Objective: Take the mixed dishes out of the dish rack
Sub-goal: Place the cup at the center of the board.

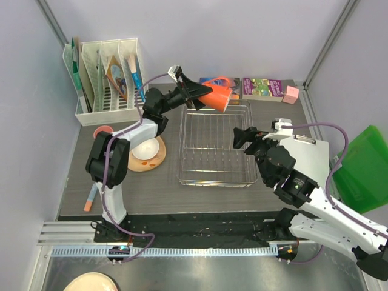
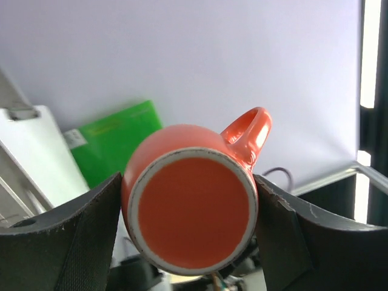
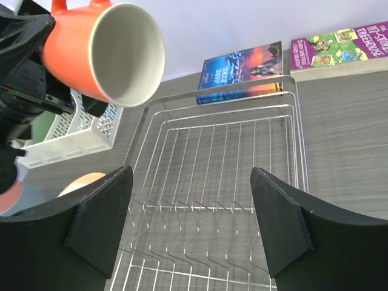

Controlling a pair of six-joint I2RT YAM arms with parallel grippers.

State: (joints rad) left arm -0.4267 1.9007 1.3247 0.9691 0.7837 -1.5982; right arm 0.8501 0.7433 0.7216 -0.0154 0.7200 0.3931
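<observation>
My left gripper is shut on the orange handled mug and holds it tilted on its side in the air above the far edge of the dish rack. In the left wrist view the mug's base fills the gap between the fingers. The rack has no dishes in it. My right gripper is open and empty over the rack's right side; its view shows the rack wires and the mug. The white bowl sits on the tan plate left of the rack. The light blue cup, pink inside, stands further left.
A white slotted file organiser stands at the back left. Two books and a pink block lie behind the rack. A white board and a green folder are on the right. A pen lies at front left.
</observation>
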